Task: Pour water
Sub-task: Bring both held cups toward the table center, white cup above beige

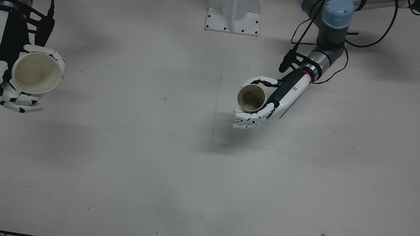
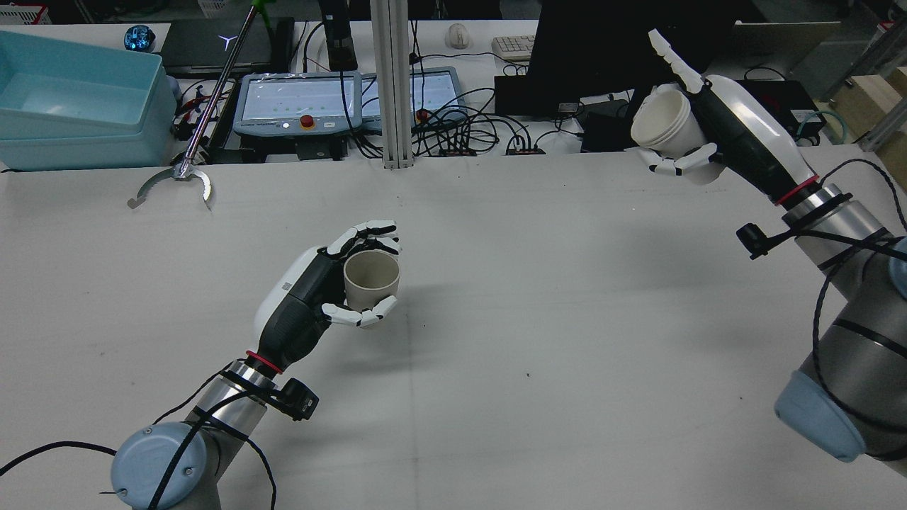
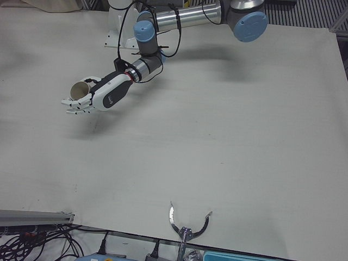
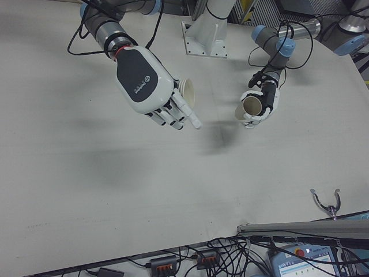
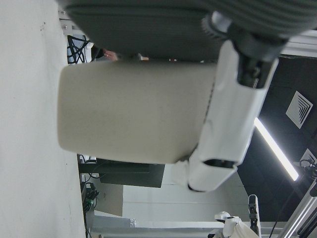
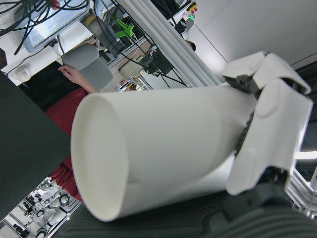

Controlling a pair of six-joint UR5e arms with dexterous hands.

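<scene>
Paper cups are what we have to work with, 2 of them, 1 in each hand. Our left hand [image 2: 333,290] has its fingers wrapped around the beige cup [image 2: 370,280], which sits upright with its mouth open to the ceiling, held in the air with its base well clear of the surface. Our right hand [image 2: 698,124] is clamped on the white cup [image 2: 660,126], raised well above the surface and well apart from the beige cup, out toward the far right edge. That white cup looks tipped, its mouth turned toward the beige cup's side, though the front view shows it [image 1: 36,72] almost straight down into the mouth, and we see no water in it there. We judge the step in hand to be bringing the white cup across to the beige cup for the pour. To do it well, we would keep the beige cup steady and level, carry the white cup closer to upright until its rim stands just above and beside the beige cup's mouth, then tilt slowly so the stream lands inside the rim. Both cups are thin paper, so we should squeeze only enough to hold; a harder grip could buckle the wall. In the left hand view the beige cup [image 5: 133,116] lies flat against the palm with a finger [image 5: 233,109] across its upper part, a hold that looks secure.
</scene>
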